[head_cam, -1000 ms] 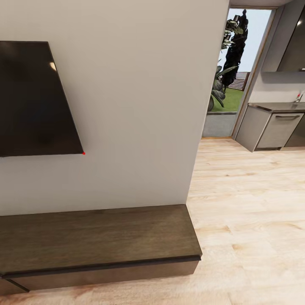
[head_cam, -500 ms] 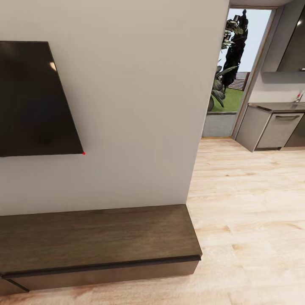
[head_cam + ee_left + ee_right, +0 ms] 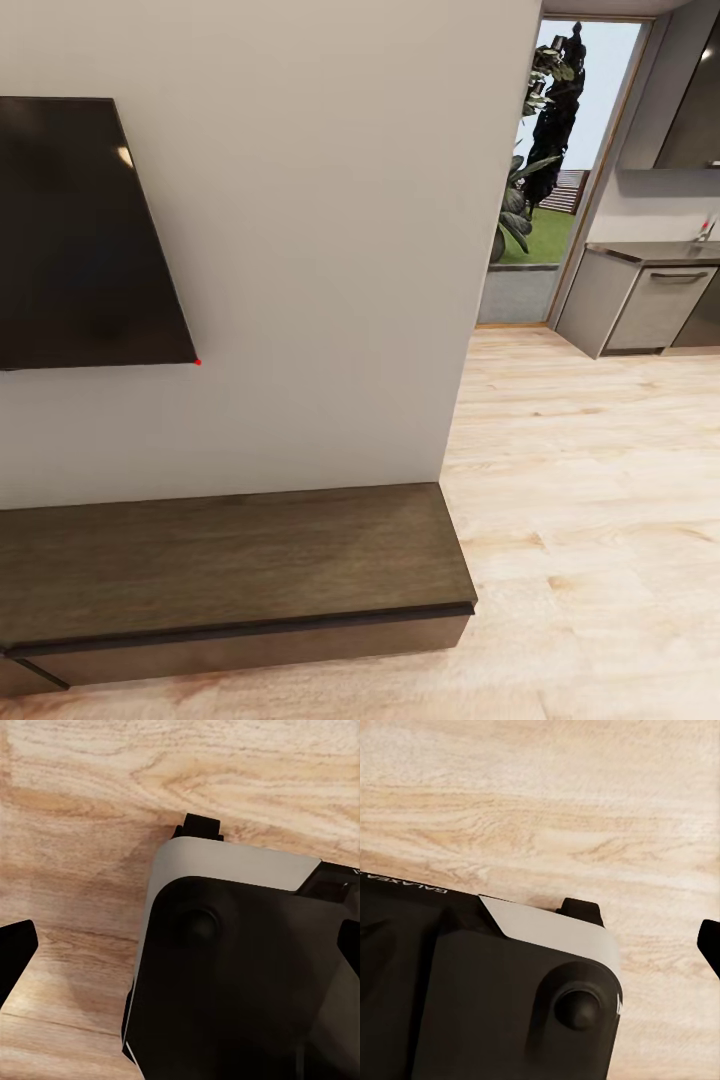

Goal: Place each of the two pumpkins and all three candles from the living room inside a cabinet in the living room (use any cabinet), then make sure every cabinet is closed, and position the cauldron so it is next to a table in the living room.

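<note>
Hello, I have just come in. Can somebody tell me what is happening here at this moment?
Nothing is being handled right now. The head camera faces a long, dark brown cabinet standing against a white wall, below a black TV screen. The part of its front in view looks closed, and its top is bare. To the right, light wood floor leads to grey kitchen units. Both wrist cameras look down on the robot's own base over that floor.

Cabinet and television cut off leftward
</note>
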